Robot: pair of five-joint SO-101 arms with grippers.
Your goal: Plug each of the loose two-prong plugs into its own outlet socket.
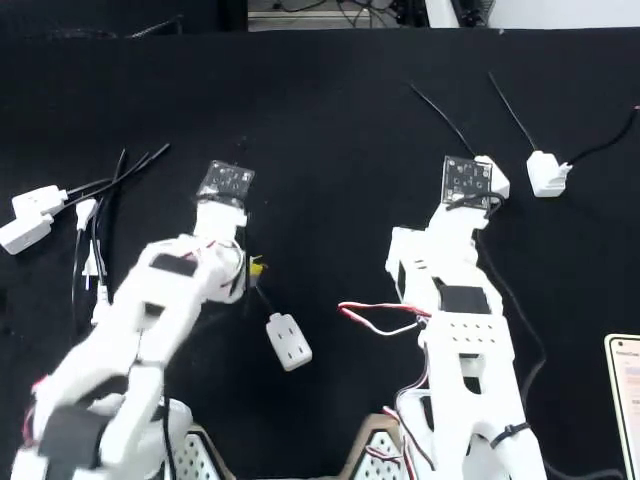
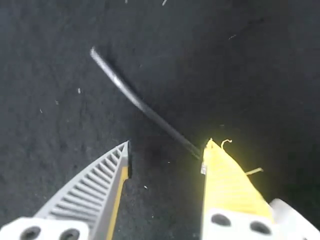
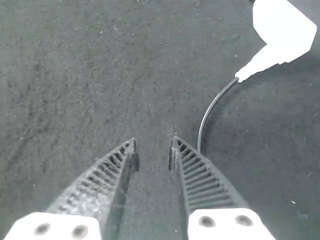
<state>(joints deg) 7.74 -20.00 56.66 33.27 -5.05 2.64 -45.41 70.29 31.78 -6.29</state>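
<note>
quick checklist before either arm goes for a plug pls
1. Left gripper fingers apart: ok.
2. Black cable inside the left gap: not ok. It runs up to the yellow finger at its tip, not between the two.
3. Right gripper empty, fingers slightly apart: ok.
4. White plug lined up with the right gripper: not ok. It lies ahead but off to one side.
5. Outlet socket lying free on the table: ok.
6. Which way the white plug's prongs face: cannot tell.
</note>
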